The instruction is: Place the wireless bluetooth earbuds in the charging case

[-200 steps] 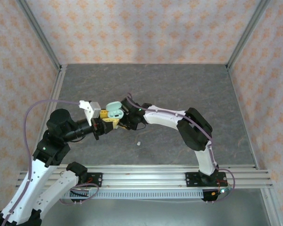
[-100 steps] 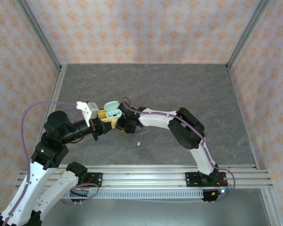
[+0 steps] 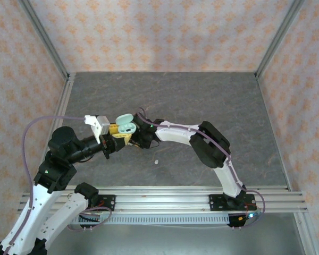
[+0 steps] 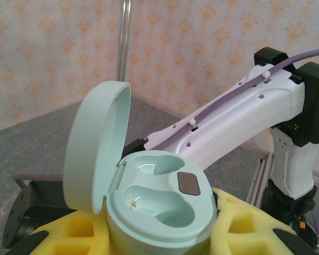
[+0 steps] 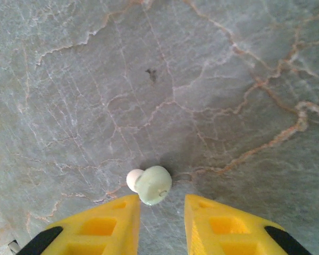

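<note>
My left gripper point(image 4: 160, 241) is shut on the pale mint charging case point(image 4: 159, 207), which sits between its yellow fingers point(image 4: 239, 223). The case's lid point(image 4: 93, 149) stands open and both wells are empty. In the top view the case point(image 3: 127, 126) is held left of the table's centre. My right gripper point(image 5: 162, 204) points down at the table, open, just right of the case in the top view point(image 3: 141, 139). One earbud point(image 5: 153, 185) lies on the table at its fingertips, against the left finger's tip. Another earbud point(image 3: 156, 161) lies loose nearer the front.
The grey marbled table point(image 3: 212, 101) stretches free behind and to the right of the arms. Patterned walls with metal posts point(image 3: 42, 37) close in three sides. The right arm's white link point(image 4: 234, 117) reaches across to the right of the case.
Both grippers and the case have drifted slightly left. The right gripper's jaws have parted a little.
</note>
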You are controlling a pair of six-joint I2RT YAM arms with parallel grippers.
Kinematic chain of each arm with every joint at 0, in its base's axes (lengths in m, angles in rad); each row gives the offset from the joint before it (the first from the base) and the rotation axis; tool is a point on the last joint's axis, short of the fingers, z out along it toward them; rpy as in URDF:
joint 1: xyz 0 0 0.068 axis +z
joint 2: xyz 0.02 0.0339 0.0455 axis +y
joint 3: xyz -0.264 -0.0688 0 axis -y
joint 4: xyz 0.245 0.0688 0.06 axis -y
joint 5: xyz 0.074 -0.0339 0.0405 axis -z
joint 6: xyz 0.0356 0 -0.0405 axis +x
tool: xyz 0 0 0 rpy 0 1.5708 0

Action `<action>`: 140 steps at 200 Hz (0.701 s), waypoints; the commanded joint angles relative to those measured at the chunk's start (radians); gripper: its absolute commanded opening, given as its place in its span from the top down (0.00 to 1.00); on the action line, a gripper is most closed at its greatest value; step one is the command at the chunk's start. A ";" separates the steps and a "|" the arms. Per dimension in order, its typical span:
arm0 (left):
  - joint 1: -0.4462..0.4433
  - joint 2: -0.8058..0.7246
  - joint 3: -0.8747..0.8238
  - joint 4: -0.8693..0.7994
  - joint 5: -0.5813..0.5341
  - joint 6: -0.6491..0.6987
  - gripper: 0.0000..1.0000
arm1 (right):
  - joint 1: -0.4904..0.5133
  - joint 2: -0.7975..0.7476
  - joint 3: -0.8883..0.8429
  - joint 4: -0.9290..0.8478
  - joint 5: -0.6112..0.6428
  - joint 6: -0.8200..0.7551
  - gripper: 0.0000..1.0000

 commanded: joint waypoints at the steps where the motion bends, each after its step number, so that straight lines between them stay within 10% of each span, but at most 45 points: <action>1: 0.007 -0.014 0.006 -0.003 -0.013 -0.004 0.78 | 0.007 0.037 0.038 -0.006 0.017 0.010 0.71; 140: 0.007 -0.034 0.003 -0.034 -0.019 0.015 0.79 | 0.008 0.105 0.117 -0.089 0.022 -0.037 0.80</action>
